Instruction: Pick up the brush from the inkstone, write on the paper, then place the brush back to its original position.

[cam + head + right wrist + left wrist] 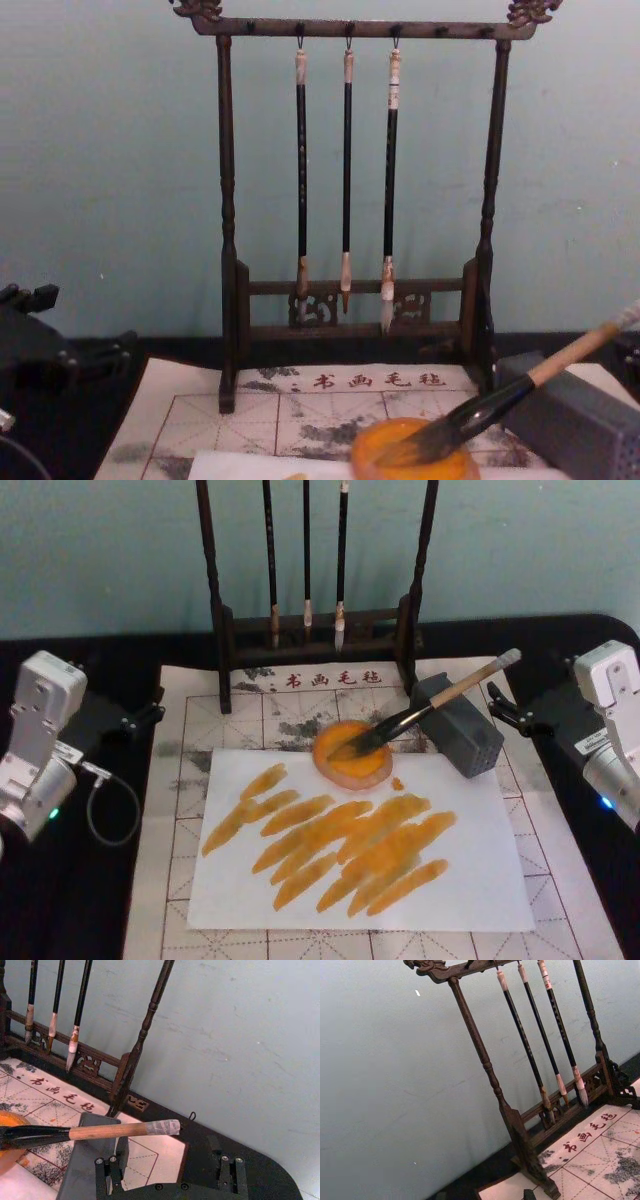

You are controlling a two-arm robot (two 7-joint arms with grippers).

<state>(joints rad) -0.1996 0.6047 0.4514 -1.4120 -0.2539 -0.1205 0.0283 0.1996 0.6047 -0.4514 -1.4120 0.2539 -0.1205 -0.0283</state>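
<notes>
Right wrist view: right gripper (169, 1165) wide open and empty, the brush (115, 1130) just ahead, bristles in the inkstone (14, 1119), handle across the grey block (85, 1160); fingers out by the handle's white-capped end, I'd judge; left gripper (150, 712) sits parked well apart.

You have the brush (430, 708) in pale tan, black and white-capped, the paper (480, 880) white with orange streaks (slanted, overlapping), the inkstone (345, 770) orange, the block (468, 738) grey, the mat (185, 730) off-white with red grid, red characters, grey smudges, the wall (100, 550) teal.
</notes>
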